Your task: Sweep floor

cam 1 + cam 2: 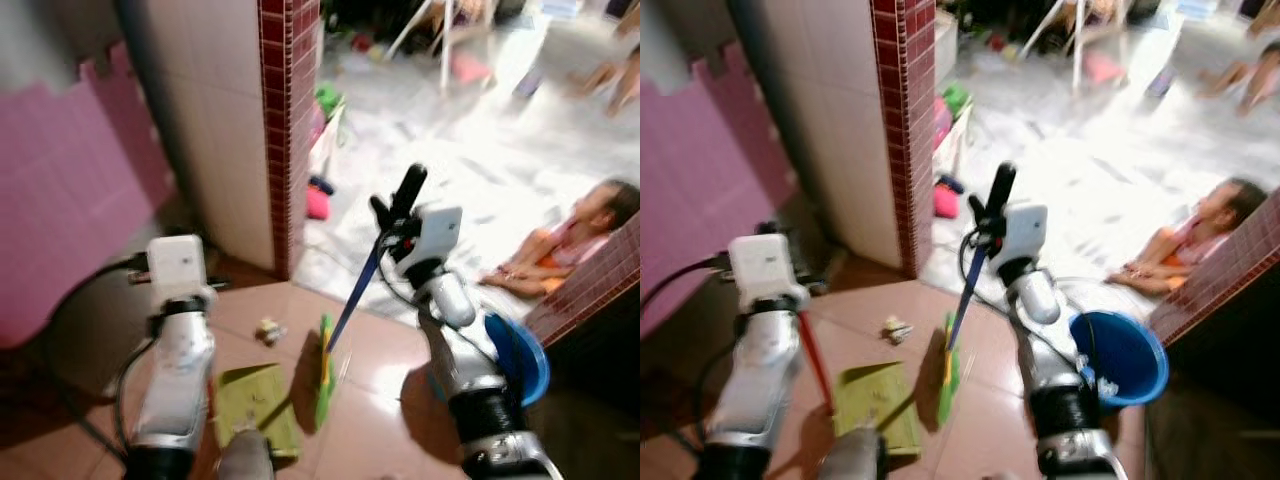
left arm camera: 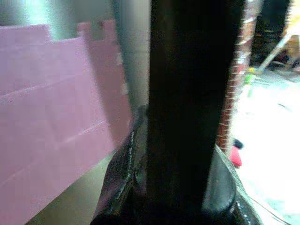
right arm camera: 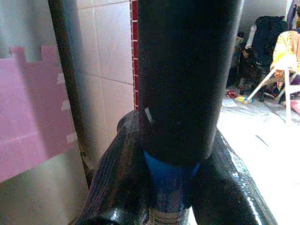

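Observation:
My right gripper (image 1: 396,214) is shut on the black grip of a broom whose blue handle (image 1: 352,298) slants down to a green brush head (image 1: 324,372) on the brown tiled floor. In the right wrist view that black grip and blue shaft (image 3: 171,180) sit between my fingers. My left gripper (image 1: 146,272) is shut on a dark handle (image 2: 187,108); below it a red shaft (image 1: 816,366) leads to a green dustpan (image 1: 256,404) lying flat left of the brush. A small crumpled scrap (image 1: 267,331) lies on the tiles just beyond the dustpan.
A white-tiled pillar with a red brick edge (image 1: 290,130) stands ahead, with a pink foam mat (image 1: 70,190) on the left. A blue bucket (image 1: 522,356) sits by my right arm. A person (image 1: 572,242) sits on the bright floor at right. Toys and chair legs lie further back.

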Motion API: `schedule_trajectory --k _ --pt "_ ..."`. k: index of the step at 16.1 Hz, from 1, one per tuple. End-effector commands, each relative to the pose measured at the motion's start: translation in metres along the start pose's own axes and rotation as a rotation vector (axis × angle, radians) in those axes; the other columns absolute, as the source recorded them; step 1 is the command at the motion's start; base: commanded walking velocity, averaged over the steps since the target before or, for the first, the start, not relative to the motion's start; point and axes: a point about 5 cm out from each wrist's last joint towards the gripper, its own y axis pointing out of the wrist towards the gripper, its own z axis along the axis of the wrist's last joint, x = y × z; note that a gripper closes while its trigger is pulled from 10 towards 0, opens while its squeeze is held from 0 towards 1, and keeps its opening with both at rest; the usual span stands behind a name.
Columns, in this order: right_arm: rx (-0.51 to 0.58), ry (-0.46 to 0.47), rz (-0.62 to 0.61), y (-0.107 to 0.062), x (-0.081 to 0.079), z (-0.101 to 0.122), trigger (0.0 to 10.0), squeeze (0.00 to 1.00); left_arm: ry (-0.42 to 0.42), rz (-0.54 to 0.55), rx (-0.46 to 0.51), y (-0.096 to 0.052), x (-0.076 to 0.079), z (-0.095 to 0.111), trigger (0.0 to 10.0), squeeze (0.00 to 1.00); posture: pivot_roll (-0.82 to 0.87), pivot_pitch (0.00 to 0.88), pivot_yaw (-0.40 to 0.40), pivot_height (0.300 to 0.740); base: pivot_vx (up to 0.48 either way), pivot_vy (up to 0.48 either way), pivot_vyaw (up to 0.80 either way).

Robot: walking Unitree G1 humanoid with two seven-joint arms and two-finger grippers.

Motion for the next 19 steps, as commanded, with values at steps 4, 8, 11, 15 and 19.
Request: schedule_trajectory --k 4,8,11,15,19 --pt "0.054 -0.027 -0.03 0.009 0.006 0.009 10.0 0.0 -0.033 -0.016 -0.031 0.007 0.001 -0.005 10.0 0.0 0.05 0.0 -0.04 0.74 0.0 0.0 0.0" --pt "0.02 -0.017 -0.051 0.004 0.009 -0.002 10.0 0.0 0.0 -0.117 -0.084 0.004 0.001 -0.014 10.0 0.0 0.08 0.0 -0.049 0.74 0.0 0.0 0.0" --pt "0.016 -0.035 -0.07 -0.002 0.01 -0.008 10.0 0.0 0.03 -0.166 -0.044 -0.004 0.005 -0.012 10.0 0.0 0.09 0.0 -0.025 0.74 0.0 0.0 0.0" --pt "0.005 -0.045 -0.089 -0.011 0.012 -0.011 10.0 0.0 0.01 -0.136 -0.044 -0.014 0.006 -0.012 10.0 0.0 0.08 0.0 -0.032 0.74 0.0 0.0 0.0" --pt "-0.035 -0.041 -0.122 -0.02 0.021 -0.02 10.0 0.0 -0.014 -0.122 -0.069 -0.022 0.003 -0.017 10.0 0.0 0.07 0.0 -0.04 0.74 0.0 0.0 0.0"
